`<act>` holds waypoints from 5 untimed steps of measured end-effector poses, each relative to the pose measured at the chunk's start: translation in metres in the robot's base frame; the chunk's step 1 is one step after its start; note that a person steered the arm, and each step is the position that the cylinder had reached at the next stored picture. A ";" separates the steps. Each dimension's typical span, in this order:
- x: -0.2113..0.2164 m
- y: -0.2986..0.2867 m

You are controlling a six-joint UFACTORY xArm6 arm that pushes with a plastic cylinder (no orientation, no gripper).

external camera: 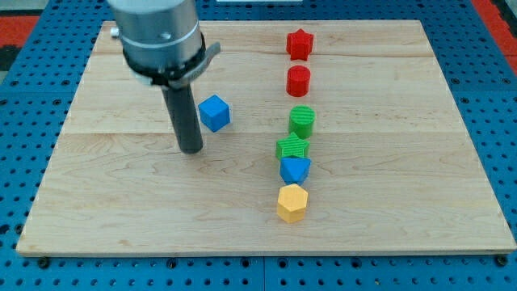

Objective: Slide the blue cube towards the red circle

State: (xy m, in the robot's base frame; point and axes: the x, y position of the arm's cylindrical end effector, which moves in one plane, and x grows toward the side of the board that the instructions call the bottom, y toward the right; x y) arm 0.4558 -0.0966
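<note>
The blue cube [214,112] sits on the wooden board [121,210], left of the view's centre. The red circle [298,81], a short red cylinder, stands to the cube's right and a little toward the view's top. My tip [191,149] rests on the board just below and to the left of the blue cube, a small gap apart from it. The dark rod rises from the tip to the grey arm at the view's top left.
A column of blocks runs down right of centre: a red star [300,44], the red circle, a green cylinder [302,121], a green star-like block [292,148], a blue triangular block [295,170] and a yellow hexagon [292,202]. A blue pegboard surrounds the board.
</note>
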 end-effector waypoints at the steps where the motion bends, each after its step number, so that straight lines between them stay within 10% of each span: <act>1: -0.029 0.002; 5: -0.054 0.048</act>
